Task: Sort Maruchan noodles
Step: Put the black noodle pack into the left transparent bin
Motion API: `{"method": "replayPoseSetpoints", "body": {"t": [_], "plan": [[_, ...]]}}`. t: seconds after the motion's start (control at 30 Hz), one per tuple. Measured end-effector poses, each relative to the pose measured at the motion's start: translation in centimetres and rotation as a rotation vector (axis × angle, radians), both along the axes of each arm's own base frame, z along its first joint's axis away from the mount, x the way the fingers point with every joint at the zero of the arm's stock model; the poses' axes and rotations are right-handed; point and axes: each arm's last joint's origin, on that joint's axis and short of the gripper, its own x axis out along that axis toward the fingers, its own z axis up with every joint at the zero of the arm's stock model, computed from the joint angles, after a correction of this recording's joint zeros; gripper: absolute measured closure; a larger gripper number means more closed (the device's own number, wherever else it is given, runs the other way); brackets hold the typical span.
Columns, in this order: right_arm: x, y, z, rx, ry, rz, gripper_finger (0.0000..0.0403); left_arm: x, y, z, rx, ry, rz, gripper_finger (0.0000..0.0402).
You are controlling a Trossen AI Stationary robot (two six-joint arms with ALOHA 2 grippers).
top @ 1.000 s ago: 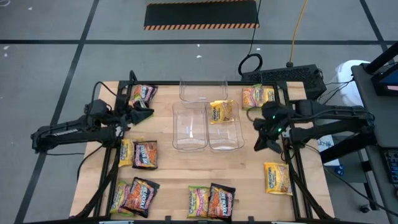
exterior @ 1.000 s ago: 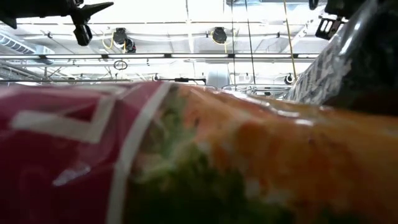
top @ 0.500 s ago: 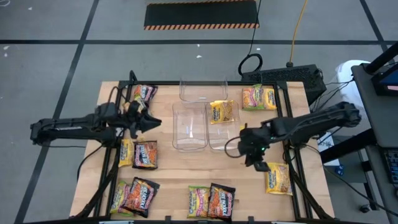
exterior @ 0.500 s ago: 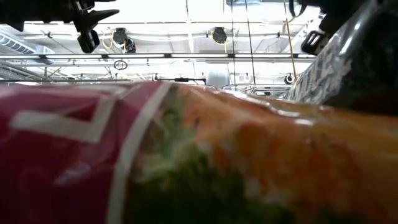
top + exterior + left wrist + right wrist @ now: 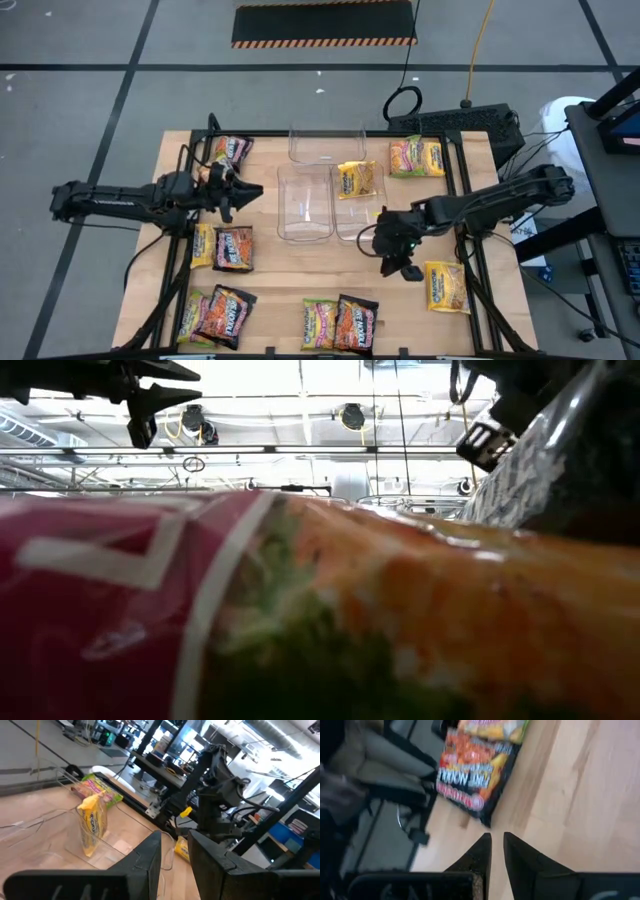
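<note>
Over the bench (image 5: pixel 490 310), two arms extended toward the clear bins (image 5: pixel 333 205). Left tool (image 5: pixel 243 190) beside the left bin: fingers parted only narrowly, empty, touching nothing. Right tool (image 5: pixel 397 263) just off the bins' right corner: fingers nearly together, empty, above bare wood. Noodle packets (image 5: pixel 234 248) scattered flat along the bench edges, dark orange, yellow and pink-green; one yellow packet (image 5: pixel 356 179) upright in the right bin.

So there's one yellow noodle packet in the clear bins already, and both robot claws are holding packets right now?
Partly. The yellow packet does stand in a clear bin, but the high view shows neither claw holds anything: the left gripper and right gripper hang empty above the table.
</note>
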Motion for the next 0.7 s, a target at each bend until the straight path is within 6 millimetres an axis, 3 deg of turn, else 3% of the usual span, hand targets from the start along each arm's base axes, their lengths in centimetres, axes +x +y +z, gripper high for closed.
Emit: {"method": "replayPoseSetpoints", "body": {"t": [0.23, 0.37, 0.7], "plan": [[0.9, 0.3, -1.5, 0.120, -0.108, -0.278, 0.0360, 0.0, -0.5, 0.0, 0.065, 0.008, -0.031, 0.0300], [0.9, 0.6, -2.0, 0.158, -0.065, -0.482, 0.0360, 0.0, -0.7, 0.0, 0.072, 0.008, -0.046, 0.0300], [0.5, 4.6, -0.5, 0.300, -0.157, -0.431, 0.0360, 0.0, -1.4, 0.0, 0.076, 0.004, -0.144, 0.0300]]}}
